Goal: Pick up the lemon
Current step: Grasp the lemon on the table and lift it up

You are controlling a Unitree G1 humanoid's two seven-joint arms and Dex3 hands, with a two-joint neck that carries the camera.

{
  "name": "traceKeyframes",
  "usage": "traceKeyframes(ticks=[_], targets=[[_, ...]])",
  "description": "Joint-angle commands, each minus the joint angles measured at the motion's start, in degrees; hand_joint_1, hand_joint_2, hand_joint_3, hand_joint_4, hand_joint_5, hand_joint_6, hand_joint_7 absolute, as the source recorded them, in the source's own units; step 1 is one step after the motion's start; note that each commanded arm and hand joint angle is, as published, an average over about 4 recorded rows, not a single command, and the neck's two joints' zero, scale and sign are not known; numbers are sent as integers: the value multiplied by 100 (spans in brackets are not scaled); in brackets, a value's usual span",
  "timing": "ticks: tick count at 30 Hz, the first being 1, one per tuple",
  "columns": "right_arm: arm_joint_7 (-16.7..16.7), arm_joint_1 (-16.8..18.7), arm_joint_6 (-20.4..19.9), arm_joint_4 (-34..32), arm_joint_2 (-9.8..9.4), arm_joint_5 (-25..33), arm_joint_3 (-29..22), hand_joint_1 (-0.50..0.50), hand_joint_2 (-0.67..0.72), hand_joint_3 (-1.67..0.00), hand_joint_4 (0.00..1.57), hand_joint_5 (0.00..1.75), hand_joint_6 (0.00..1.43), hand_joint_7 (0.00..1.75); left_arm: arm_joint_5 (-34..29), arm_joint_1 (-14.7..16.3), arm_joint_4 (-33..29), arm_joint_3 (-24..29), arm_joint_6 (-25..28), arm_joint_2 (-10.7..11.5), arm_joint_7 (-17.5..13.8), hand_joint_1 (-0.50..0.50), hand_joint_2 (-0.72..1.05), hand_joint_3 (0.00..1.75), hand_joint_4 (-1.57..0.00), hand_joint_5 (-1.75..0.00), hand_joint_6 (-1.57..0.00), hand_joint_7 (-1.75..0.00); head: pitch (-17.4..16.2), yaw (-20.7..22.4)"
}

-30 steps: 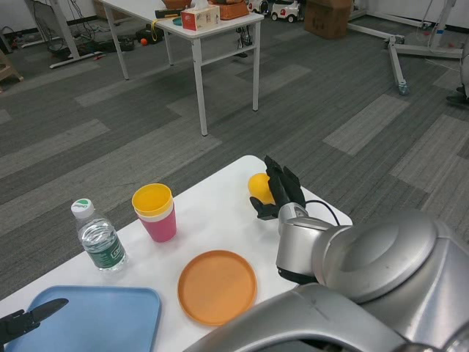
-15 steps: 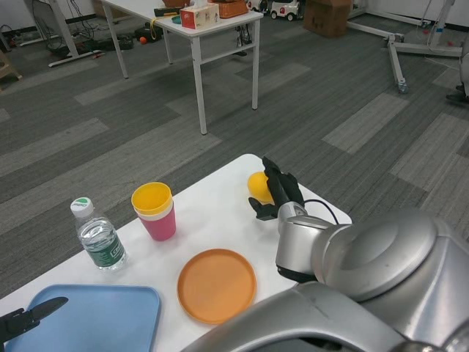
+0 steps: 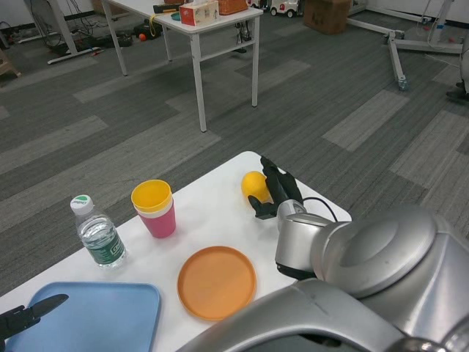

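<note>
Lemon [image 3: 253, 186]: on table [image 3: 212, 220], touching right hand's far-left side.
Right hand [image 3: 277, 192]: fingers against lemon; grasp cannot be told.
Left hand [image 3: 26, 317]: low left, holding nothing.

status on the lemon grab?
Right hand against the lemon, fingers at its side, grip unconfirmed. Lemon on the table near the far edge. Left hand waiting over the blue tray. Nothing blocking.

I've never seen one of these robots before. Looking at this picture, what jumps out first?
The huge silver right arm fills the lower right, its black right hand against a yellow lemon near the white table's far edge. Left of that stand stacked yellow and pink cups and a water bottle, with an orange plate and a blue tray nearer.
</note>
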Motion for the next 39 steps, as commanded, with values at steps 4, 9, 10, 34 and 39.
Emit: traceKeyframes(ticks=[4, 9, 10, 34, 39], targets=[[68, 89, 12, 17, 65, -11, -38, -46, -41, -119, 0, 116, 0, 7, -47, -69, 44, 9, 8, 16, -18, -12, -28, 9, 0, 0, 0, -7, -31, 52], [66, 91, 3, 17, 67, -5, -36, -46, -41, -119, 0, 107, 0, 7, -91, -131, 125, 0, 8, 18, -18, -12, -28, 9, 0, 0, 0, -7, -50, 68], [59, 91, 3, 17, 67, -2, -34, -46, -41, -119, 0, 104, 0, 7, -104, -146, 145, -4, 8, 18, -18, -12, -28, 9, 0, 0, 0, -7, -50, 68], [-644, -173, -1, -396, -34, -7, 652, -46, -54, -79, 0, 0, 0, 0, -113, -168, 202, -44, 8, -35, -18, -12, -28, 9, 0, 0, 0, -9, -45, 289], [-783, -489, 38, -271, -1, -5, 955, -46, -54, -67, 0, 0, 0, 0, 69, 54, -105, 38, -5, -83, -18, -10, -24, 9, 0, 0, 0, -7, 30, 379]])
